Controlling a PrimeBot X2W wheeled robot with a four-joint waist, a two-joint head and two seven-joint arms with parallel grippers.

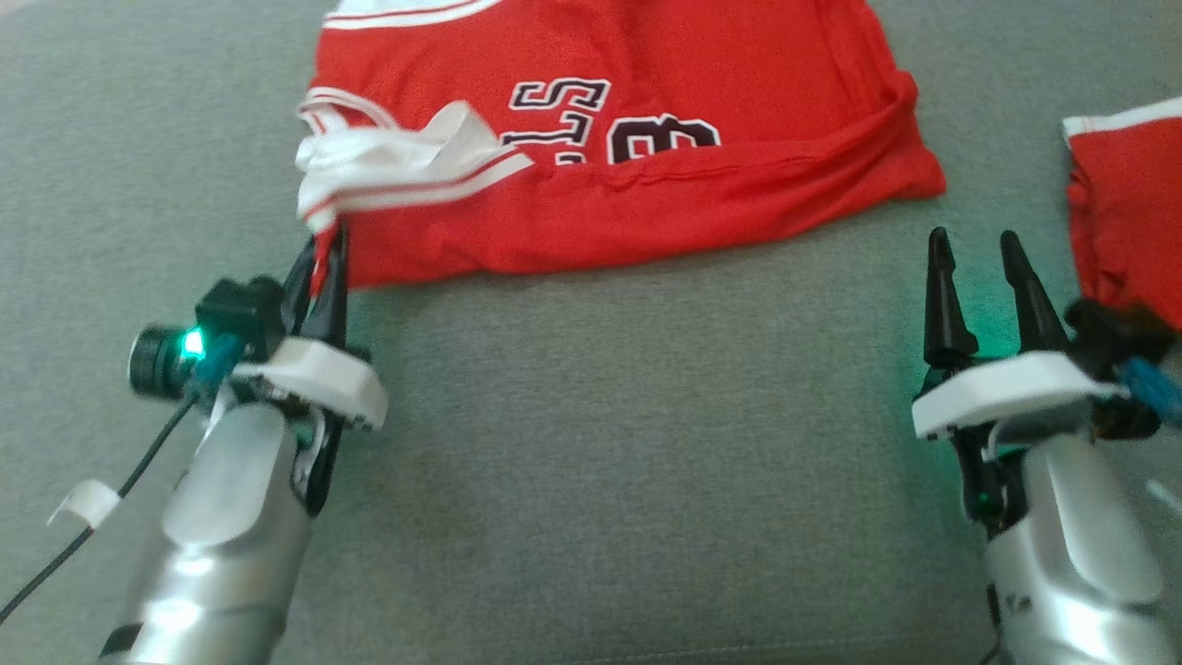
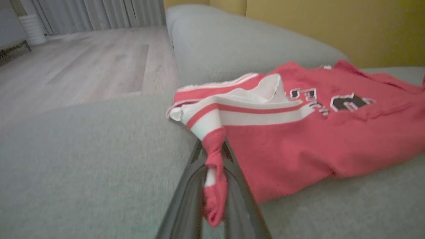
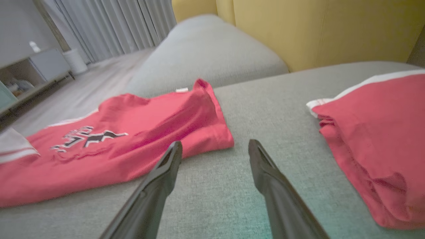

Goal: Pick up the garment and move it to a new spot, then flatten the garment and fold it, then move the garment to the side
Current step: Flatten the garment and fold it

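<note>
Red jersey (image 1: 665, 175) lies mostly flat but rumpled on the grey sofa cushion (image 1: 600, 443), in the upper middle of the head view. Black lettering (image 1: 609, 125) faces up, its lower part cut off by a fold. The jersey's left end is bunched, with white-and-red striped trim (image 1: 397, 171) flopped over onto the red body. Left gripper (image 1: 325, 254) is at the jersey's near-left corner, jaws closed tight on a thin twisted strip of red fabric with a bit of white in it. In the left wrist view that strip sits pinched between the two dark fingers (image 2: 187, 192) and hangs down past them, and the rest of the jersey rests on the cushion to the right. Can't tell whether the gripped corner is off the cushion. Right gripper (image 1: 977, 242) has its jaws spread wide with nothing between them. It is over bare cushion, near the jersey's right end but not touching it. Second red garment (image 1: 1127, 212), with a white edge stripe, lies at the right edge of the head view, just beside the right gripper's outer side and apart from the jersey. In the right wrist view the fingers point into the grey gap, jersey on the left, second garment on the right. Background has a wood floor (image 2: 83, 66), curtains (image 2: 99, 13) and a yellow panel (image 3: 298, 30) behind the sofa.
</note>
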